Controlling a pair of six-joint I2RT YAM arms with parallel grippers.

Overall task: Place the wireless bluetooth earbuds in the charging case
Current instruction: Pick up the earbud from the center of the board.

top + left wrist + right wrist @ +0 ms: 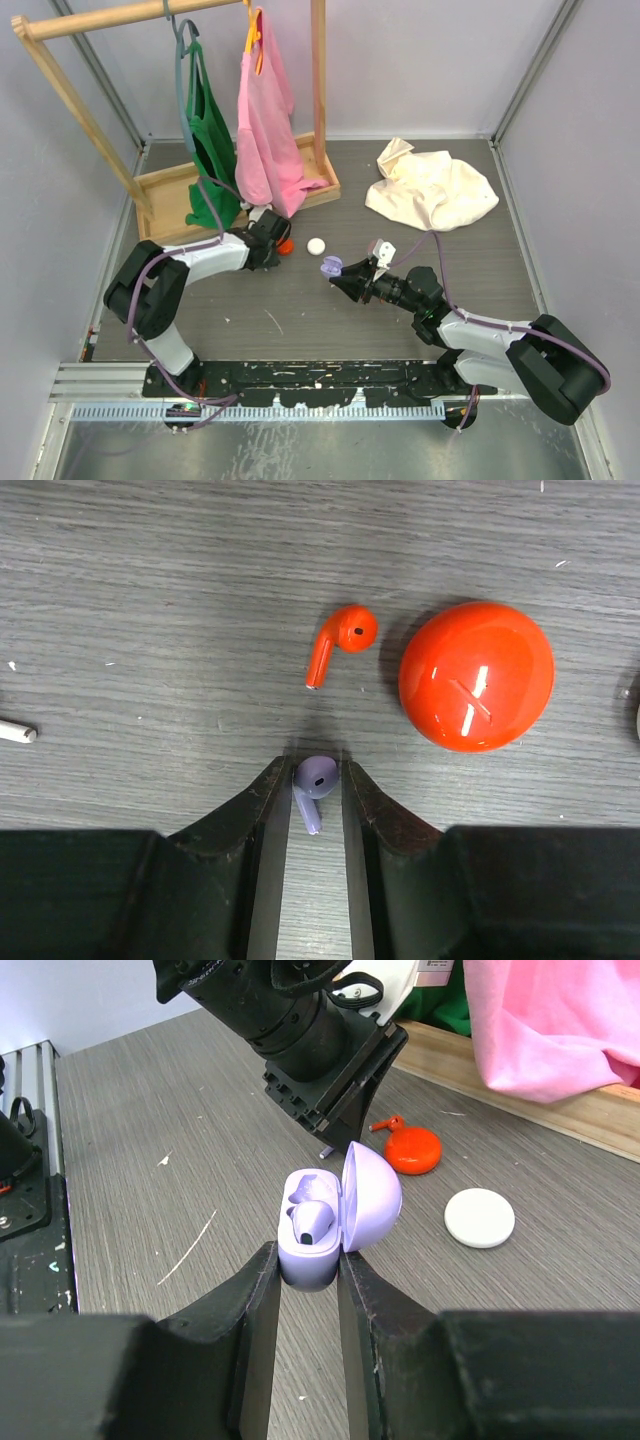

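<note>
My right gripper (308,1270) is shut on the base of a lilac charging case (315,1250), held well above the table. Its lid (372,1195) stands open and one lilac earbud (312,1218) sits inside. My left gripper (317,770) is down on the table, its jaws narrow round a second lilac earbud (314,780) whose head fills the gap between the fingertips. Just beyond lie a red earbud (340,640) and a closed red round case (476,676). From above, the lilac case (331,267) is at table centre, right of the left gripper (282,243).
A white round case (316,245) lies between the two grippers. A wooden rack (240,180) with green and pink garments stands behind the left arm. A cream cloth (430,187) lies at the back right. A thin white bit (15,732) pokes in at the left wrist view's left edge.
</note>
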